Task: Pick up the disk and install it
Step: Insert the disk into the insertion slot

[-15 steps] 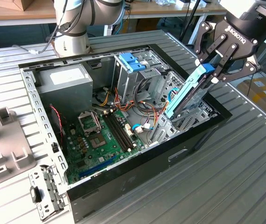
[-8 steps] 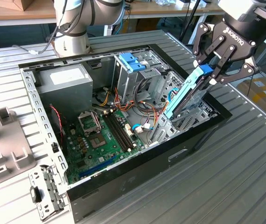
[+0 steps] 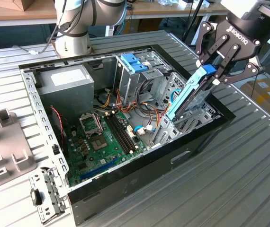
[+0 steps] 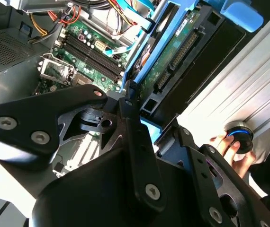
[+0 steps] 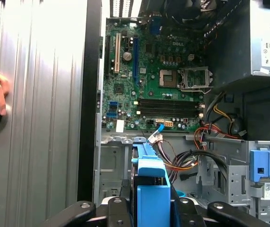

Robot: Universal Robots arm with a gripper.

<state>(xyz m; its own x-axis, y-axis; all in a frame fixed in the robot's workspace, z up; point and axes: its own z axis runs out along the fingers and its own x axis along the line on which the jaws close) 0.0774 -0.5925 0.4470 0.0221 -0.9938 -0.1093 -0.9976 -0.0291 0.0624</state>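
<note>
We see a ribbed grey table (image 3: 248, 179) carrying an open computer case (image 3: 139, 175) at the exterior view's centre. A grey panel (image 3: 2, 156) lies at nine o'clock, a perforated bracket (image 3: 47, 196) at seven.

the open computer case (image 3: 125, 184) lies flat in the middle of the ribbed metal bench (image 3: 248, 179). at the case's side toward the exterior view's right, the gripper (image 3: 216, 72) pinches the blue top end of the disk (image 3: 188, 94), which leans steeply with its lower end down in the drive cage (image 3: 187, 124). a grey power supply (image 3: 66, 82) sits in the case's far corner, a green motherboard (image 3: 94, 142) beside it.
</note>
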